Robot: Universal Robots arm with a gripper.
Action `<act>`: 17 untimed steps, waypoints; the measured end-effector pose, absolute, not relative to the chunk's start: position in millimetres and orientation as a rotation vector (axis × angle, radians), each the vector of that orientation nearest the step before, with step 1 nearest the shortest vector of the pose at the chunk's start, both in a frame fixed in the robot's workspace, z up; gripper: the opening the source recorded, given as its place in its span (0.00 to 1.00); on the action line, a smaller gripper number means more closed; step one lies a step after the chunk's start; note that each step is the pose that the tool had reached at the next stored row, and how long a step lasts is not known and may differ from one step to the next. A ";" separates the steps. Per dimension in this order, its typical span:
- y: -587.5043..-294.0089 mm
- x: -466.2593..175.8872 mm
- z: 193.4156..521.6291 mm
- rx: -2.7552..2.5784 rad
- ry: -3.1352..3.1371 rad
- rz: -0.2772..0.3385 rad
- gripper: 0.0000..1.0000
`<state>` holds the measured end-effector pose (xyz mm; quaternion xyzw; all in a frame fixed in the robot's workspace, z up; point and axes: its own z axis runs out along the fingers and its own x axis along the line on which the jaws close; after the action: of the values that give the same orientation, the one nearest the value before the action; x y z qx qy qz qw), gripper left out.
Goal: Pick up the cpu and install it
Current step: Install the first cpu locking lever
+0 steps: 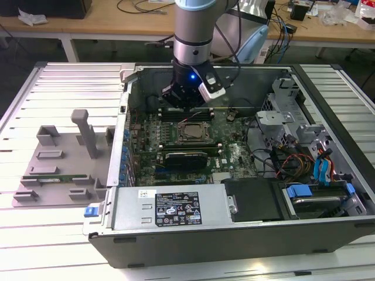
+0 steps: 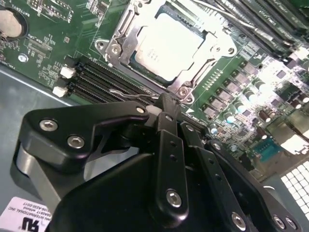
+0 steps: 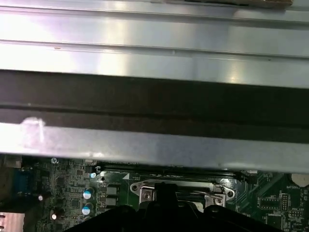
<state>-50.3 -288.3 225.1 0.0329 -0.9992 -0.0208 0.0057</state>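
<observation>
Silver-topped cpu (image 2: 166, 48) lies flat and square in the motherboard socket (image 2: 116, 46), just beyond the tips of the gripper (image 2: 166, 104), whose fingers are pressed together on nothing (arm hangs just behind the socket inside the case (image 1: 328, 234)).

The gripper (image 1: 188, 96) hung inside the open case (image 1: 328, 228), over the memory slots (image 2: 104, 86) just behind the socket (image 2: 170, 46). The cpu (image 2: 166, 48) lay in the socket with its top uncovered and open room straight above it. The metal frame (image 2: 118, 41) ringed it closely on all sides. In front of the socket, the black card (image 1: 186, 157) stood near. The case's rear wall (image 3: 154, 58) rose close behind the gripper. Toward the exterior view's right, cables (image 1: 293, 161) and the drive cage (image 1: 281, 96) crowded the space. The tray (image 1: 58, 167) sat outside, well apart.
</observation>
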 end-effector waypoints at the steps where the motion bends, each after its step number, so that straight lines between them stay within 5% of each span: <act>1: -286.5 -50.1 224.0 0.110 -3.128 -0.065 0.11; 17: -280.9 -30.9 214.9 0.172 -3.124 -0.065 0.11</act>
<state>-30.9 -280.9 214.9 0.0548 -0.9983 -0.0207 0.0063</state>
